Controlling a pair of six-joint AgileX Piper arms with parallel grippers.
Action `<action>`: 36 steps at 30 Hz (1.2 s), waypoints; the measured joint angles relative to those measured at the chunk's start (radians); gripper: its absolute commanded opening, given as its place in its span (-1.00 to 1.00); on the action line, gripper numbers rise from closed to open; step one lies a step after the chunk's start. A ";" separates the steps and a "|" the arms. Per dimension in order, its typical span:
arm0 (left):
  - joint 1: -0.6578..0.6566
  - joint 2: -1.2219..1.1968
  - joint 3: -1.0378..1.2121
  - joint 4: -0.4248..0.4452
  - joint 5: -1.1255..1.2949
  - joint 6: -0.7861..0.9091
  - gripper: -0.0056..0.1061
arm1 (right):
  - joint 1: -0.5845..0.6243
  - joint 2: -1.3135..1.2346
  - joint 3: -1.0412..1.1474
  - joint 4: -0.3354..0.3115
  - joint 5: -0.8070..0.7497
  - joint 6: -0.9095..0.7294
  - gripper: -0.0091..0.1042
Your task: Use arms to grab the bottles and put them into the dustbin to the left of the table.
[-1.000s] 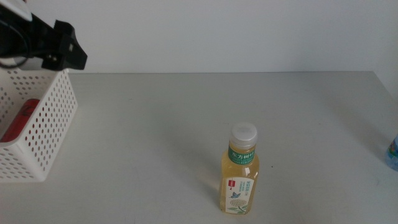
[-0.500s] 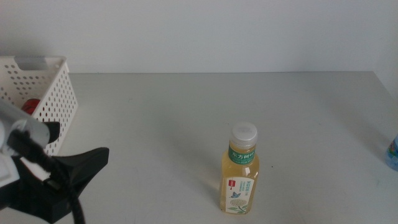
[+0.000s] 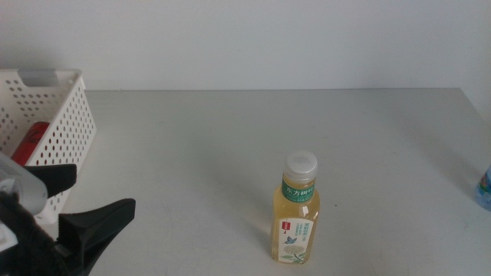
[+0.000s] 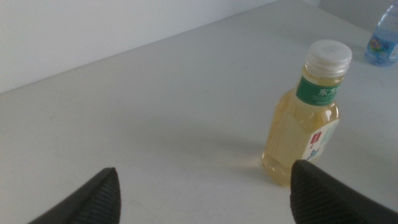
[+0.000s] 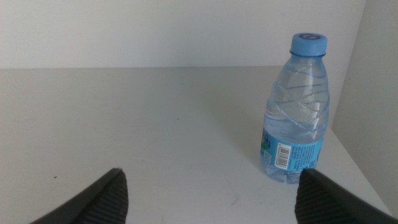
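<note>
Left tool (image 3: 84, 230), jaws wide apart and empty, had swung away from the dustbin (image 3: 73, 126), where the red can (image 3: 29, 142) lay, to face the upright tea bottle (image 3: 296, 208) mid-table (image 3: 230, 146), likely next, while the open right tool (image 5: 208, 199) waited beside the water bottle (image 5: 295, 118).

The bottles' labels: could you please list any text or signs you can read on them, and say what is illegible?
Tea bottle: the green neck band carries white Chinese characters, too blurred to quote reliably.
Tea bottle, lower label: small red logo and leaf drawing, text unreadable.
Water bottle: a barcode on the blue label, digits too small.
Red can in the dustbin: nothing legible.
</note>
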 measured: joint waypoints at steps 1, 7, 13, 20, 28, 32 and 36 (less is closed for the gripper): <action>-0.008 0.000 0.000 -0.001 0.006 0.015 0.78 | 0.000 0.000 0.000 0.000 0.000 0.000 0.40; -0.076 0.000 0.034 -0.027 0.023 0.180 0.78 | 0.000 0.000 0.000 0.000 0.000 0.000 0.40; -0.113 0.000 0.147 -0.129 -0.090 0.216 0.78 | 0.000 0.000 0.000 0.000 0.000 0.000 0.40; -0.130 0.000 0.307 -0.215 -0.333 0.221 0.77 | 0.000 0.000 0.000 0.000 0.000 0.000 0.40; -0.248 0.028 0.387 -0.208 -0.588 0.223 0.73 | 0.000 0.000 0.000 0.000 0.000 0.000 0.40; -0.252 0.113 0.387 -0.175 -0.665 0.211 0.73 | 0.000 0.000 0.000 0.000 0.000 0.000 0.40; -0.252 0.234 0.387 -0.069 -0.786 0.090 0.73 | 0.000 0.000 0.000 0.000 0.000 0.000 0.40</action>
